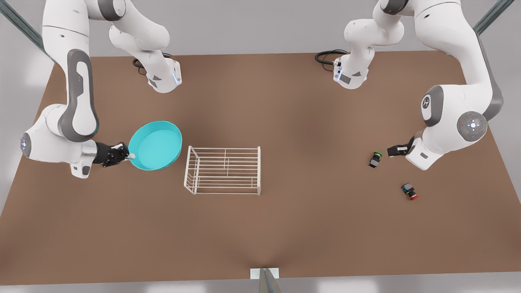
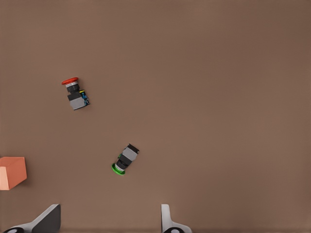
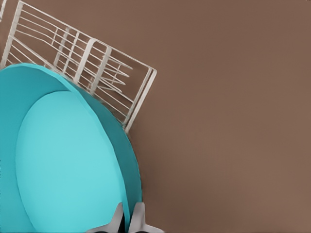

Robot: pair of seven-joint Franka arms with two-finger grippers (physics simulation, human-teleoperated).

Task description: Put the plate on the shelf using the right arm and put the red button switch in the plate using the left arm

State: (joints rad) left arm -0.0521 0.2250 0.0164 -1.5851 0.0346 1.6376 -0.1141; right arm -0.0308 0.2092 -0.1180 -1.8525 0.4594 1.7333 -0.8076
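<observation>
The turquoise plate [image 1: 156, 145] hangs tilted above the table, just to the front view's left of the white wire shelf [image 1: 224, 170]. My right gripper [image 1: 128, 155] is shut on the plate's rim, and its fingers [image 3: 118, 221] pinch the plate [image 3: 63, 160] edge with the shelf [image 3: 82, 53] beyond it. The red button switch [image 1: 410, 191] lies on its side on the table at the front view's right. My left gripper [image 1: 397, 149] hovers open beside the green-capped switch [image 1: 375, 159]. From the left gripper [image 2: 108, 221], the red button switch [image 2: 75, 93] lies farther off than the green-capped switch [image 2: 125, 159].
The shelf's top bars carry nothing. An orange block [image 2: 12, 172] sits at the edge of the left wrist view. Both arm bases [image 1: 163, 77] stand along the table's far side. A small white bracket [image 1: 264, 273] marks the front edge.
</observation>
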